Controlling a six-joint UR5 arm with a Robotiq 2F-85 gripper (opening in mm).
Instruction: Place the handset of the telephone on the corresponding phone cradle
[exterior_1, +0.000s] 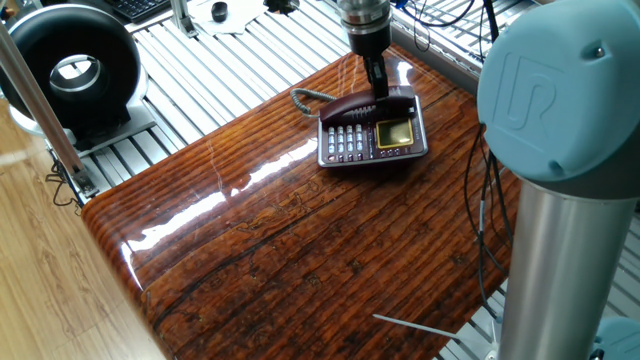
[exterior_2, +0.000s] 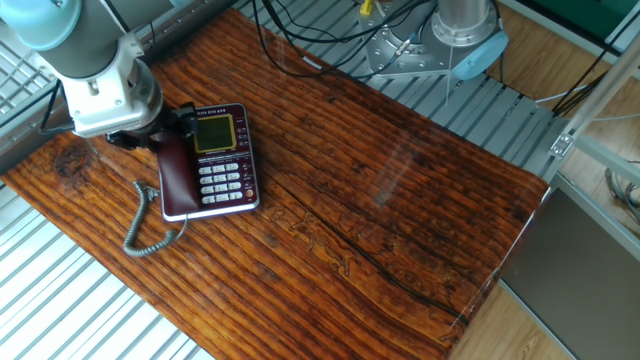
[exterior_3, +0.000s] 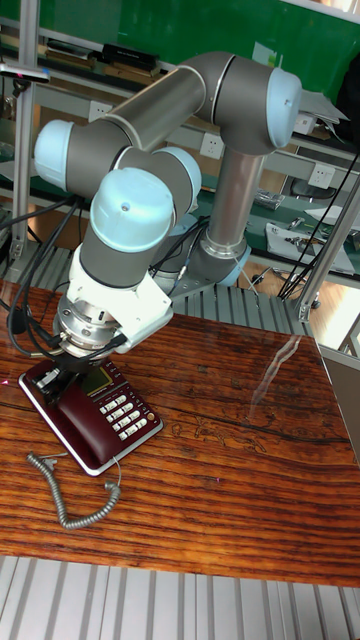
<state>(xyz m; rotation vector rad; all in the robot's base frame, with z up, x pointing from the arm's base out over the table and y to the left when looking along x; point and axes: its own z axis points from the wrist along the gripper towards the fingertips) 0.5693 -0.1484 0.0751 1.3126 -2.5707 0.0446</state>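
The dark maroon handset (exterior_1: 362, 102) lies along the phone cradle at the top edge of the telephone (exterior_1: 372, 138). The telephone sits near the far edge of the wooden table, and its coiled grey cord (exterior_2: 150, 237) trails off beside it. My gripper (exterior_1: 377, 88) comes straight down onto the handset's display end, with its fingers on either side of it. The other fixed view shows the handset (exterior_2: 178, 178) beside the keypad, under my gripper (exterior_2: 158, 138). The tall fixed view shows the handset (exterior_3: 72, 417) below my gripper (exterior_3: 58, 388). The fingers are partly open, with the handset between them.
The telephone sits near the table's corner, close to slatted metal rails (exterior_1: 240, 70). A black ring-shaped device (exterior_1: 72, 70) stands off the table at the left. The arm's base column (exterior_1: 555, 250) rises at the right, with cables hanging beside it.
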